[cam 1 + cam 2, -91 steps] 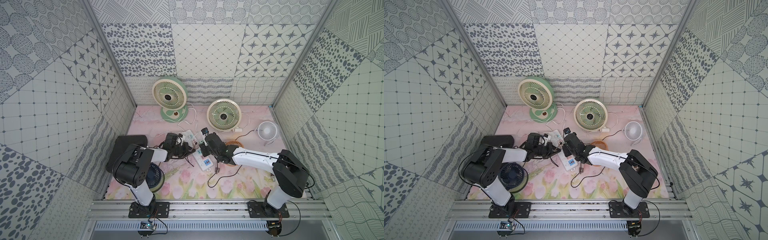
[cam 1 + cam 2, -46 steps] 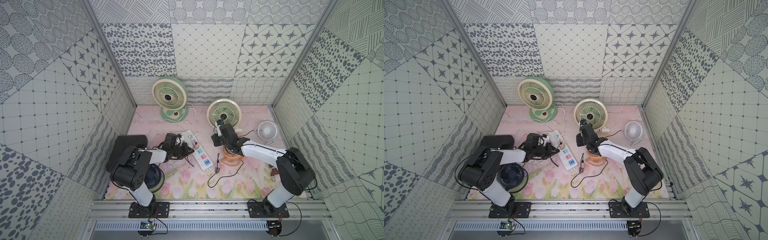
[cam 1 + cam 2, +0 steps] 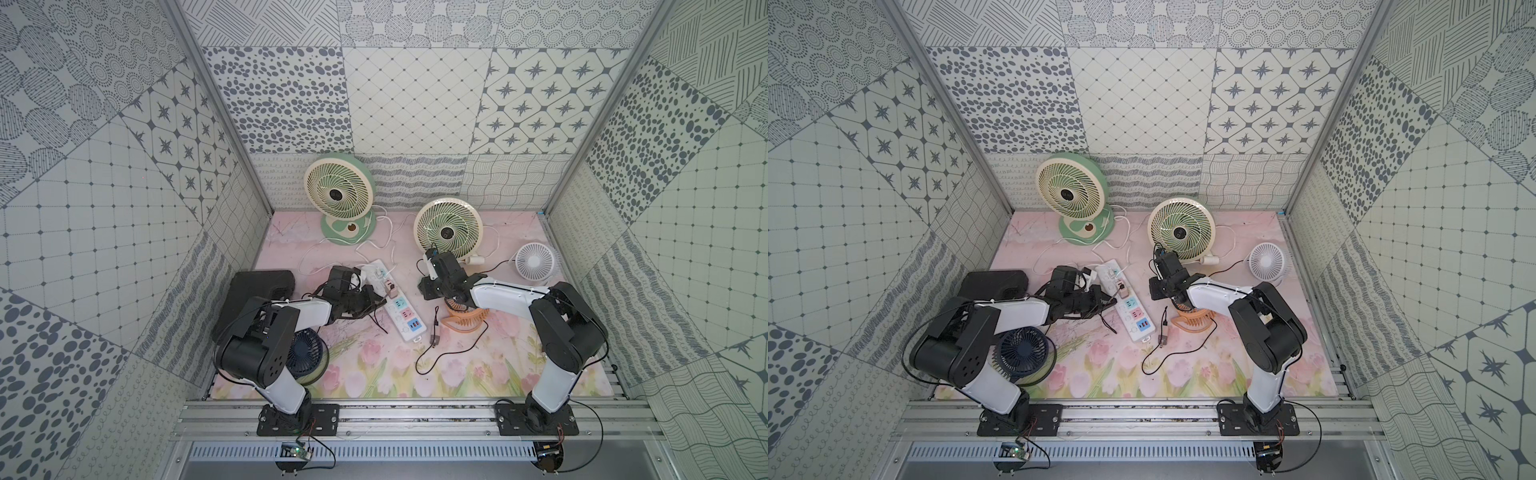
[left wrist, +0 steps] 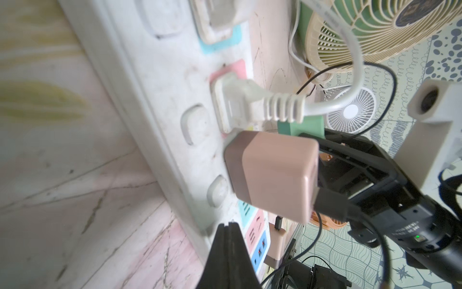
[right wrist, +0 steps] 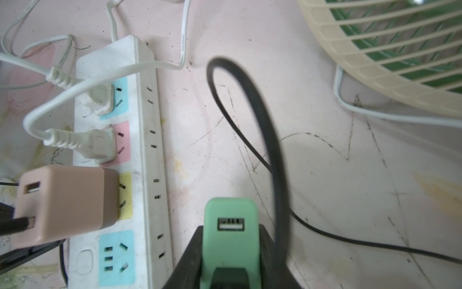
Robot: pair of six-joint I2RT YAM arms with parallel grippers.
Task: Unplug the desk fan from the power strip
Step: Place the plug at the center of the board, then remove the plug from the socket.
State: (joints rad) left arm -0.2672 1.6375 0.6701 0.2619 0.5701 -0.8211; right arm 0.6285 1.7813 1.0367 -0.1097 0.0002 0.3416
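right gripper (image 5: 230, 240) clamps one green adapter (image 5: 230, 210) — two white plugs (image 5: 100, 147) seated

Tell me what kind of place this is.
Probably a robot test cell, not a home: patterned walls box in a floral mat, a left arm and right arm are bolted to a metal rail, and fans sit around a power strip.

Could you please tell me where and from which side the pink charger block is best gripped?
Probably grip the pink charger block from above, across the two flat sides facing the long edges of the power strip. It stands upright in the yellow socket; a white plug crowds the neighbouring face, and a black cable leaves its top.
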